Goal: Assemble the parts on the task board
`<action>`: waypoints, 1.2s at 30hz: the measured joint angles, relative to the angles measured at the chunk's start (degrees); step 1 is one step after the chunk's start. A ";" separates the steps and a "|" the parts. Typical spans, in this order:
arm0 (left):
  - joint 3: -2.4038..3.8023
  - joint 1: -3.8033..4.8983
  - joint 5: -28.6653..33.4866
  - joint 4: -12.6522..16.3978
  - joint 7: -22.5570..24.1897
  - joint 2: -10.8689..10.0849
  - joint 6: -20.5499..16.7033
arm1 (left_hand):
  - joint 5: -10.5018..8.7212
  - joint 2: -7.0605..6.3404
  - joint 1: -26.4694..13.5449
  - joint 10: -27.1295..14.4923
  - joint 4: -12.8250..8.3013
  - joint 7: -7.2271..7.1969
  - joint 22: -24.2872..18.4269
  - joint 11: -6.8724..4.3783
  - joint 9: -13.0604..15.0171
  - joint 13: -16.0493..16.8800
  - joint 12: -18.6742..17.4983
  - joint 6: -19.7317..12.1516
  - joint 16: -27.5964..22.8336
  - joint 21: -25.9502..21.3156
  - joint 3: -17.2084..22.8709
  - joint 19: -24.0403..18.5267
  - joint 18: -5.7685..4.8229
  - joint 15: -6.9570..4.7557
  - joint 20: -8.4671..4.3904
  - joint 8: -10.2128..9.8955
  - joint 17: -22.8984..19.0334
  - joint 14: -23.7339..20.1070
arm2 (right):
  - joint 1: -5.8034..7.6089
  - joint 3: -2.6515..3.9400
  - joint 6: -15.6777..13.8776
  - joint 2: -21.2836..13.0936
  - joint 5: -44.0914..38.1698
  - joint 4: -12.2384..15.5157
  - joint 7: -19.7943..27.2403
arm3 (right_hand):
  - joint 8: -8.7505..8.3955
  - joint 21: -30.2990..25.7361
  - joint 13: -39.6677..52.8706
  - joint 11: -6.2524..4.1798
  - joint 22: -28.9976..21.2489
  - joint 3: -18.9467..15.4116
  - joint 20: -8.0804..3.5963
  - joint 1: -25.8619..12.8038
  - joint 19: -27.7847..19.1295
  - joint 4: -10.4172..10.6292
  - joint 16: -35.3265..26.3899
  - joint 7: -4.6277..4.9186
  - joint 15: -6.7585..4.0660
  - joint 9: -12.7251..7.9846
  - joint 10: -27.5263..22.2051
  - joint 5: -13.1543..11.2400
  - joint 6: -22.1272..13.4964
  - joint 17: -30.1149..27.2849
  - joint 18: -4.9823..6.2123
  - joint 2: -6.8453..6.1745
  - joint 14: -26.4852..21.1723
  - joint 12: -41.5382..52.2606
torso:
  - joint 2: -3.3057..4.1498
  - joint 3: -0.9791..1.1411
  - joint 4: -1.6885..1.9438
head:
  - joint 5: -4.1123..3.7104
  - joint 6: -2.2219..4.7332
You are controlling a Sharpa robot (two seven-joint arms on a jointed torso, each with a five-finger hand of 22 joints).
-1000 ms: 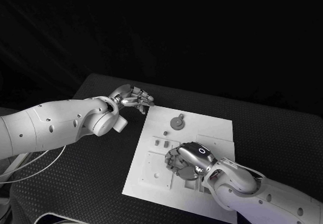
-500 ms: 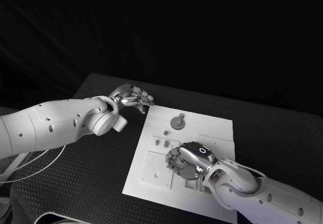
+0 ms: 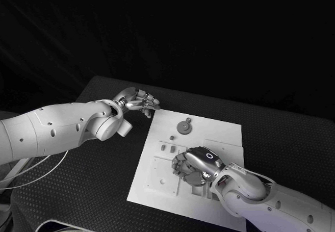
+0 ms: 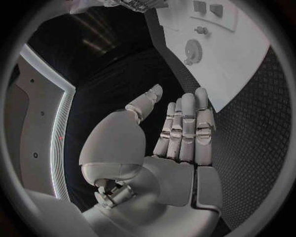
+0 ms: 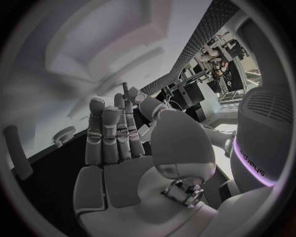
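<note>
1. I see the black table [image 3: 99, 159] running from the near left to the far right, with a woven-looking surface.
2. The task board [image 3: 211, 135], a white plate, lies in the middle of the table, its long side going from near to far and slightly skewed.
3. My left arm [image 3: 49, 130] reaches in from the left, ending just off the board's far left corner.
4. My right arm [image 3: 274, 206] comes in from the near right and lies over the board's near right part.
5. The right hand [image 3: 195, 165] sits over the middle of the board, palm down. In the right wrist view its fingers [image 5: 111, 131] curl to meet the thumb with a small part between the tips, so I read it as closed and holding that part.
6. The left hand [image 3: 141, 101] hovers at the board's far left corner. The left wrist view shows its fingers [image 4: 185, 123] stretched out together, thumb apart, holding nothing.
7. A round gear-like part [image 3: 184, 127] rests on the far half of the board, well clear of both hands; the left wrist view shows it too [image 4: 192, 50].
8. Small parts [image 3: 166, 146] stand in a row on the board, just left of and beyond the right hand.
</note>
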 measured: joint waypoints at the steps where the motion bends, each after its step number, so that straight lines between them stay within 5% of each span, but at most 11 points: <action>1: 0.00 0.00 0.00 0.01 0.00 0.00 0.00 | 0.00 0.00 0.00 0.00 0.00 0.00 0.00 0.00 0.00 0.00 0.00 0.00 0.00 0.00 0.00 0.00 0.00 0.00 0.00 0.00 0.00 0.00 | 0.01 -0.01 0.00 0.03 -0.03 -0.01 -0.01 | 0.00 0.00 0.01 0.00 0.00 0.00 0.00 -0.05 0.00 0.00 0.00 0.00 0.00 -0.01 0.00 0.00 0.00 0.00 0.00 -0.05 0.00 0.00 | 0.00 0.00 0.01 | 0.00 0.00; 20: -0.01 0.07 0.01 0.18 -0.03 -0.16 0.03 | 0.00 0.00 0.00 0.00 0.15 0.00 0.01 -0.01 -0.05 -0.06 0.00 0.00 0.00 0.00 -0.15 0.00 0.00 0.21 0.00 0.00 0.05 0.20 | 0.11 -0.20 1.12 0.02 -0.22 0.09 -0.18 | 0.22 0.00 0.08 0.00 0.05 -0.06 0.11 -0.15 0.07 -0.06 0.00 0.01 -0.03 0.12 -0.02 -0.02 -0.01 0.05 0.00 -0.15 -0.03 -0.19 | 0.00 -0.01 0.02 | -0.01 -0.37; 31: 0.00 0.23 0.01 0.34 -0.09 -0.23 0.03 | 0.00 0.00 0.00 0.01 0.15 0.00 0.01 -0.02 -0.04 -0.11 0.00 0.00 0.00 0.00 -0.15 0.00 0.00 0.21 0.00 0.00 0.04 0.20 | 0.35 -1.10 2.09 0.33 -0.23 0.20 -0.60 | 0.19 0.00 0.07 0.00 0.12 -0.07 0.12 -0.05 0.06 -0.07 0.00 -0.16 -0.11 0.04 -0.05 -0.05 -0.24 0.17 0.00 -0.05 -0.12 -0.21 | 0.00 -0.02 0.01 | -0.19 -0.55; 36: -0.02 0.31 0.01 0.38 -0.12 -0.32 0.03 | 0.00 0.00 0.00 0.02 0.15 0.00 0.01 -0.02 -0.04 -0.11 0.00 0.00 0.00 0.00 -0.15 0.00 0.01 0.21 0.00 0.00 0.09 0.20 | 0.38 -1.16 2.14 0.44 0.15 -0.24 -0.62 | -1.00 0.00 -0.47 1.08 0.40 -0.32 0.09 -0.06 -0.58 0.19 0.00 0.96 0.61 -0.33 -1.77 -0.05 -2.20 0.43 0.01 -0.06 -1.05 -1.92 | -0.01 -0.04 -0.01 | -0.21 -0.58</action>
